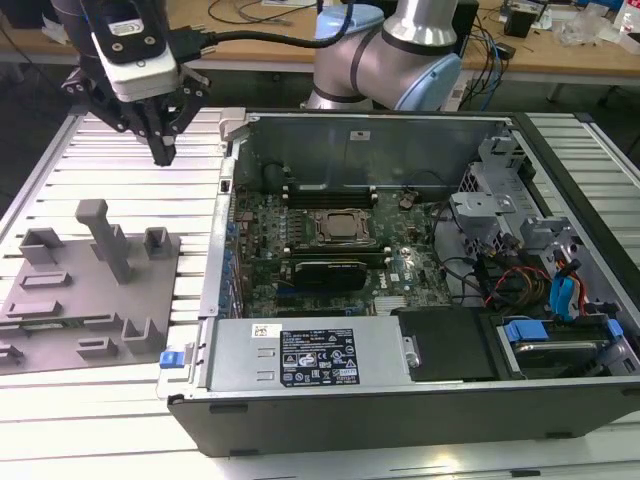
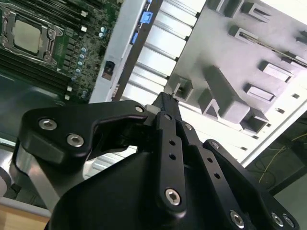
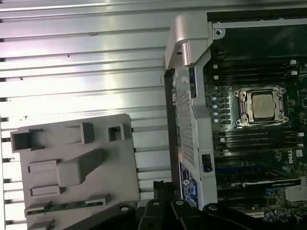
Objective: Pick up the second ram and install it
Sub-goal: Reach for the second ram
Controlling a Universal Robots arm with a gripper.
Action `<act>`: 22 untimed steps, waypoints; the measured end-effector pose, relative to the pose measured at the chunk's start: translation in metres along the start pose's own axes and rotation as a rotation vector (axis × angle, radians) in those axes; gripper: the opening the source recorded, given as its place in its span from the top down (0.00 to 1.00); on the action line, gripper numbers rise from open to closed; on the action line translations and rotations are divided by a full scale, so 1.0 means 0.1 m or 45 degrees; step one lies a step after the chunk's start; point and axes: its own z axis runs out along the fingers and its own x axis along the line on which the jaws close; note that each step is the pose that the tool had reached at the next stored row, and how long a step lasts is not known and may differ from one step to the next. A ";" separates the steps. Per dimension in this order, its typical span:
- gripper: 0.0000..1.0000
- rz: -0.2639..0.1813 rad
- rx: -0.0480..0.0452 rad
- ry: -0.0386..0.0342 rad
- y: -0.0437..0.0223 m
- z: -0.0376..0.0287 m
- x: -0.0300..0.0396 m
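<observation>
Hovering gripper (image 1: 163,152), between fixture plate (image 1: 95,310) and case edge (image 1: 224,190); fingers (image 2: 168,115) seemingly together

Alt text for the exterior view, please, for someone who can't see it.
The gripper, fingers closed, hovers above the slatted table between a grey fixture plate and an open computer case, whose motherboard lies exposed.

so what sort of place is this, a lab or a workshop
Probably a robotics lab: a robot arm reaches over a slotted aluminium table, where an open computer case lies beside a grey fixture plate, and a wooden bench with cables runs behind.
</observation>
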 end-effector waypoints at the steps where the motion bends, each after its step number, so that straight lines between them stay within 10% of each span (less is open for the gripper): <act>1: 0.89 0.000 0.000 0.0000 -0.002 -0.001 0.024; 22: 0.89 0.000 0.000 0.0000 -0.056 -0.017 0.740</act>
